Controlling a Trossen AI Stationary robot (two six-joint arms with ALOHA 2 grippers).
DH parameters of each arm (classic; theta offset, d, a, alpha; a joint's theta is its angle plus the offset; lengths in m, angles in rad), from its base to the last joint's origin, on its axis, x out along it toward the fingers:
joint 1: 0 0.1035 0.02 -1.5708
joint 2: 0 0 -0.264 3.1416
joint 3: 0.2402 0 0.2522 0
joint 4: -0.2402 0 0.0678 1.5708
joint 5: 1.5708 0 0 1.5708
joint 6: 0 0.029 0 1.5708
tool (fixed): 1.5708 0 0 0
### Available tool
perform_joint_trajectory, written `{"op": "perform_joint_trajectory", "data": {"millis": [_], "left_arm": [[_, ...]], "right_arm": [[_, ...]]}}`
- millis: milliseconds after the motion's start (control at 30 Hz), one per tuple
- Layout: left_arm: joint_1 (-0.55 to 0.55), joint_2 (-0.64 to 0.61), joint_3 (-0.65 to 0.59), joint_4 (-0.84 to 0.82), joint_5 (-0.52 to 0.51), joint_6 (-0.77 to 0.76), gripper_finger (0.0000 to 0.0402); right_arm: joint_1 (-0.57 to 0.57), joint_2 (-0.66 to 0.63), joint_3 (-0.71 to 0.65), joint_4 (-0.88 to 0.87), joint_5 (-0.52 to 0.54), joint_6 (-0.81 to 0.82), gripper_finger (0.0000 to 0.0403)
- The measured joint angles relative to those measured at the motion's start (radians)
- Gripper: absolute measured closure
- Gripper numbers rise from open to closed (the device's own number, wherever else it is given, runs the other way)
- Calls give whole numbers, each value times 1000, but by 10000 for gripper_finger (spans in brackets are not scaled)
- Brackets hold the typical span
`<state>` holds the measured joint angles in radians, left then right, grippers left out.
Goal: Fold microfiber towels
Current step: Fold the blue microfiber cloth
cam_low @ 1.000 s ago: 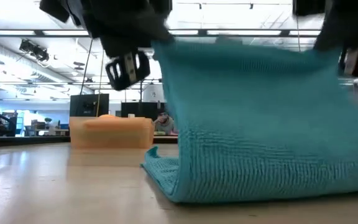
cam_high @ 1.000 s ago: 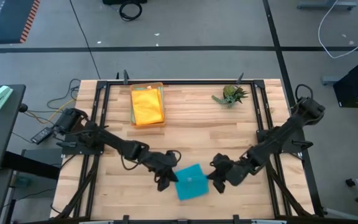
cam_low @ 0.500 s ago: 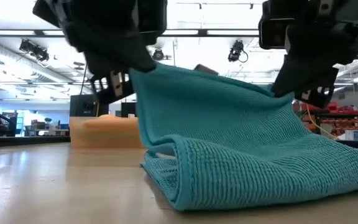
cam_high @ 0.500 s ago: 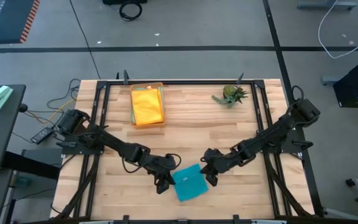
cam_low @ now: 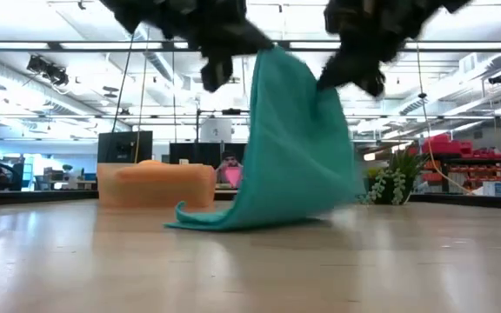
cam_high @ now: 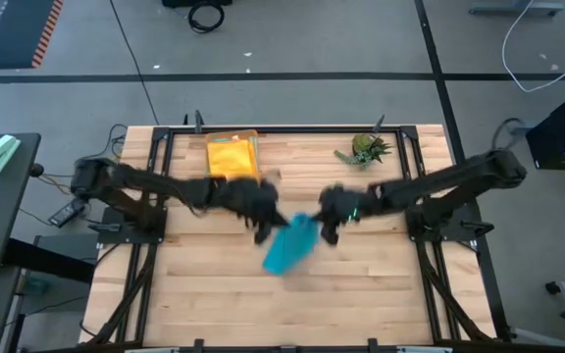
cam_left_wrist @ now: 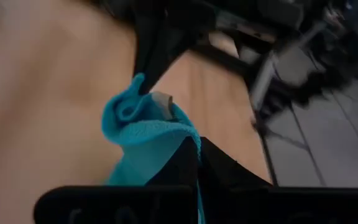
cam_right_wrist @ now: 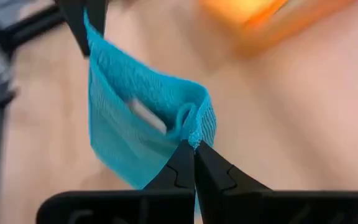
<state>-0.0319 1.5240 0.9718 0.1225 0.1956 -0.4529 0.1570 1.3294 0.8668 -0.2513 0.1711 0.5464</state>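
A teal microfiber towel (cam_high: pixel 288 245) hangs over the middle of the table between my two grippers. My left gripper (cam_high: pixel 263 227) is shut on one upper corner and my right gripper (cam_high: pixel 327 227) on the other. In the low view the cloth (cam_low: pixel 294 148) drapes down from both, and its lower edge (cam_low: pixel 200 222) trails on the table. More towels, yellow on top (cam_high: pixel 231 162), lie stacked in the orange tray (cam_high: pixel 255 147) at the far left. My left gripper pinches the towel's upper corner (cam_left_wrist: pixel 185 134) between its two fingers, slanting down from the table's left. The cloth hangs below, bunched in folds. My right gripper pinches the other upper corner (cam_right_wrist: pixel 199 127) between its fingertips, slanting down from the right. The top edge (cam_right_wrist: pixel 142 78) sags slack between the two holds.
A small spiky green plant (cam_high: pixel 365 149) stands at the far right of the table. The orange tray (cam_low: pixel 156 184) shows behind the towel in the low view. Bare wood lies toward the near edge (cam_high: pixel 292 314).
Both grippers have risen and gone toward the table's far edge, drawing a little closer together, still shut. The towel, which already hung from both grippers near the front edge with its lower part on the table, has been lifted higher and dragged along; it now hangs with only its lower edge on the table.
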Motion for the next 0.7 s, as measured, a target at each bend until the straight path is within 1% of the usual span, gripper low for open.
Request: {"op": "perform_joint_trajectory", "data": {"millis": [67,167,233,300,400,467,533,600,700], "left_arm": [[80,-59,30,-64,20,51,397],[163,-106,126,-184,33,114,397],[176,-110,205,-276,42,156,397],[161,-109,273,-368,49,206,397],[102,-96,311,-445,53,230,397],[38,-82,279,-488,45,225,397],[-40,-60,214,-462,0,194,397],[-122,-26,114,-388,-45,128,397],[-238,46,-56,-150,-82,-26,397]], "right_arm": [[-83,-58,68,-97,13,-96,400],[-187,-110,180,-207,9,-194,400],[-215,-123,246,-262,-5,-227,400],[-198,-124,293,-305,-21,-234,400],[-122,-111,295,-380,-31,-188,400],[-47,-94,262,-395,-31,-120,400],[44,-67,194,-361,-19,-31,400],[140,-27,102,-242,12,78,400],[278,61,-36,31,59,248,400]]}}
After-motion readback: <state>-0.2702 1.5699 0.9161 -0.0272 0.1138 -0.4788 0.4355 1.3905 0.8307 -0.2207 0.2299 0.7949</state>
